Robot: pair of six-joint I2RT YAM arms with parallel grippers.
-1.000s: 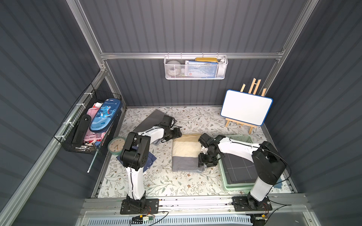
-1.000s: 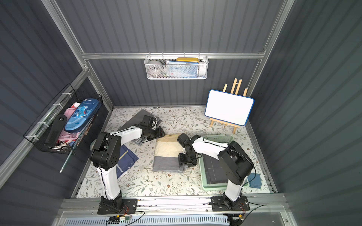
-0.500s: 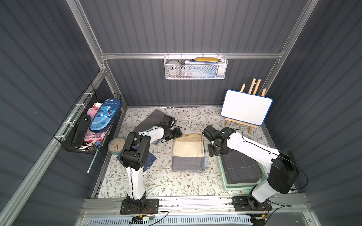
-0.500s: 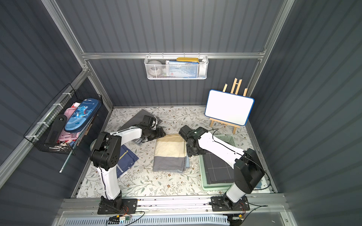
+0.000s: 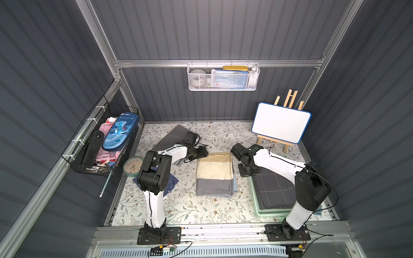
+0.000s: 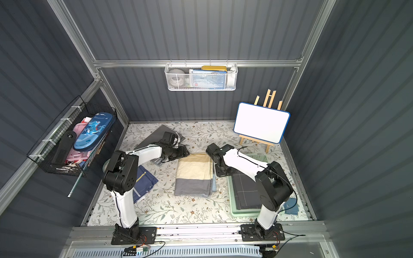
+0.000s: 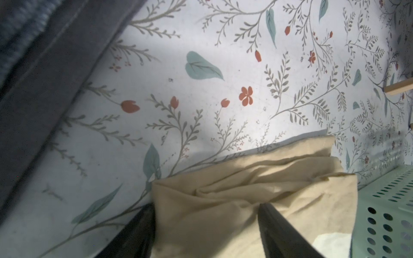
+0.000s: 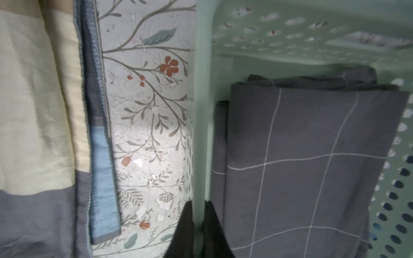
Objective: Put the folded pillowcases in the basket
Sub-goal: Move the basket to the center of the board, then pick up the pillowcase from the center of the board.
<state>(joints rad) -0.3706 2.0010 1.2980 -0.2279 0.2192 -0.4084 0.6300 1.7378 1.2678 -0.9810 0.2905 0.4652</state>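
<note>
The right claw (image 8: 199,203) clenches the rim of the pale mint-green perforated plastic basket (image 8: 201,100), while the left claw (image 7: 205,206) stands spread, seemingly loose, astride the folded beige-and-grey cloth pillowcase (image 7: 245,178).

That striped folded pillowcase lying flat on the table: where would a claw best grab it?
Probably the cream end's far corner of the folded pillowcase, approached low from the left: it lies flat, and there the stacked layers bunch into a lip that fingers can straddle. The left gripper stands open astride that corner.
</note>
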